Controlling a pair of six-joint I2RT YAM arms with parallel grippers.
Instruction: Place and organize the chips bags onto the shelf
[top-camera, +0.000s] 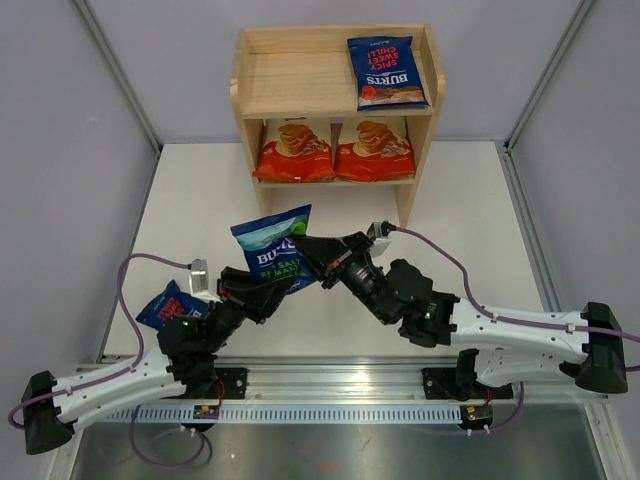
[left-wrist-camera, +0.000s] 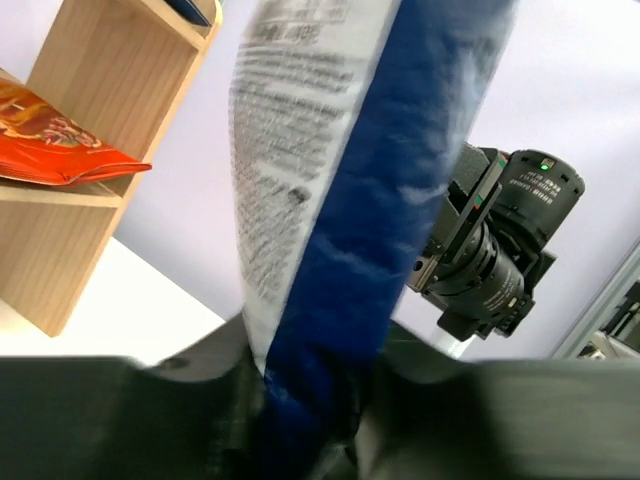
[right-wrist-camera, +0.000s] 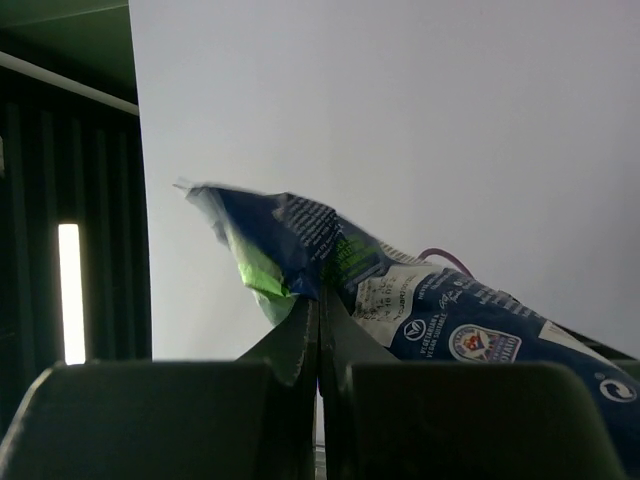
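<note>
- Top external view showed a dark blue, green-lettered Burts bag (top-camera: 268, 243), crumpled and lifted off the table.
- Left gripper (top-camera: 272, 292) clamped its lower end.
- Right gripper (top-camera: 300, 246) pinched its edge.

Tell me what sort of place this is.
Likely a lab test cell: plain grey wall panels, two robot arms bolted to a metal rail, a small wooden shelf on a white table.

- Top external: high, from 6 o'clock, facing the light wooden two-tier shelf (top-camera: 295, 80) at 12 o'clock.
- Wrist views: close up; all three views share the dark blue green-lettered bag (top-camera: 270, 245).
</note>
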